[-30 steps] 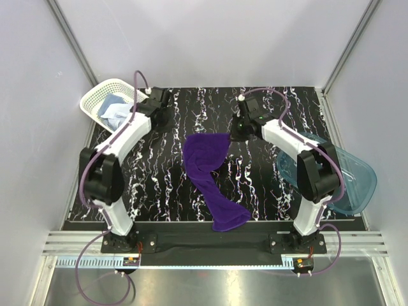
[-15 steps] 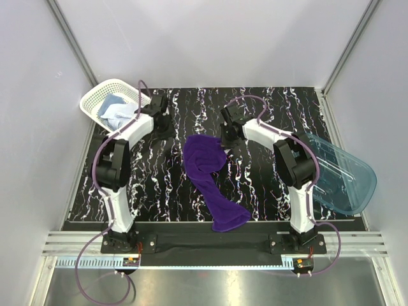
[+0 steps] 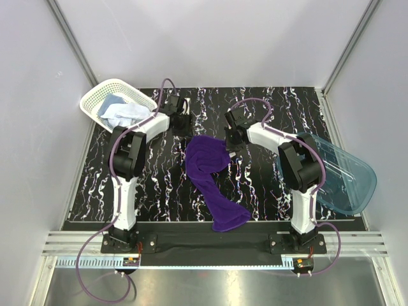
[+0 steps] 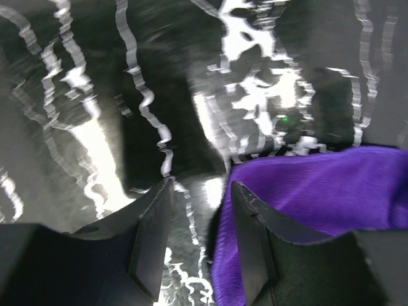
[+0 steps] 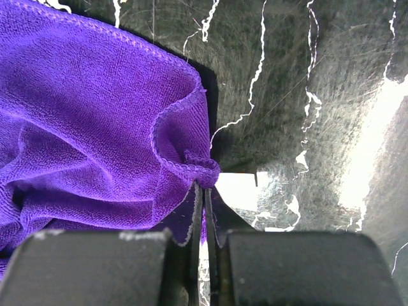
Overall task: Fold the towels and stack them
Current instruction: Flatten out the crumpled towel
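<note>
White walls point(image 3: 210, 38) stand close on three sides of my black bench point(image 3: 159, 185), which has white streaks like marble.

My right fingers point(image 5: 224, 223) are squeezed shut on a stitched corner of the purple towel point(image 5: 89, 127). My left fingers point(image 4: 150, 245) are partly open with bare bench and the towel's edge between them. One of them sits just beside the towel's far edge, but I cannot tell if it touches.

The towel is soft and fuzzy. It lies in the middle as a long, rumpled strip, running from both arms down to the near edge. There is bare bench on both sides of it.

A white basket point(image 3: 95, 105) with holes sits at the far left corner, with pale towels point(image 3: 121, 111) bunched inside. A see-through blue tub point(image 3: 354, 178) hangs over the right edge.
</note>
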You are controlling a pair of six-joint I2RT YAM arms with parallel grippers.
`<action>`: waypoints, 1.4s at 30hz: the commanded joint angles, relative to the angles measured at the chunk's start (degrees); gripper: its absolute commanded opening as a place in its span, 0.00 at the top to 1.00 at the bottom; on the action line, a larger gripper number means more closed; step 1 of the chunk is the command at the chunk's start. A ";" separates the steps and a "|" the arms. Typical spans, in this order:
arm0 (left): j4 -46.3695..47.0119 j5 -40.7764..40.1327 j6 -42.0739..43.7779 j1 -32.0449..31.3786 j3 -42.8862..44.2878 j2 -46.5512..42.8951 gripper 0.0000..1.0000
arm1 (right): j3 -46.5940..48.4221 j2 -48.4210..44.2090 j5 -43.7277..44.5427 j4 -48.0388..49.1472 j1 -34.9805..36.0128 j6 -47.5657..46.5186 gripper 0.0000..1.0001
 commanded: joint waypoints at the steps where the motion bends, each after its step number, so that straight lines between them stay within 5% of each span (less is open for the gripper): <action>1: 3.08 4.75 4.19 -0.37 2.24 1.04 0.53 | -0.02 -2.74 -0.25 2.19 -0.23 -1.50 0.96; 8: 1.68 3.36 4.55 -2.39 4.08 3.94 0.53 | -0.19 -2.83 -2.01 2.63 -0.23 -1.50 0.96; 18: -5.79 -12.45 0.16 -6.96 4.00 4.56 0.58 | -0.54 -3.70 -1.57 2.89 -0.23 -1.59 0.95; 24: -9.57 -14.75 -4.24 -8.02 4.35 6.22 0.64 | -0.37 -3.80 -1.74 2.81 -0.32 -1.59 0.93; 30: -14.66 -19.23 -8.46 -9.60 6.36 9.03 0.75 | -0.46 -3.88 -1.92 2.89 -0.23 -1.23 0.82; 34: -18.18 -24.06 -10.39 -9.69 8.20 8.95 1.00 | 0.85 -3.01 -1.83 3.25 -0.32 -1.32 0.72; 42: -18.72 -28.91 -13.82 -1.80 1.02 -6.59 1.00 | 6.31 -3.17 -3.76 1.57 -0.23 -2.55 0.57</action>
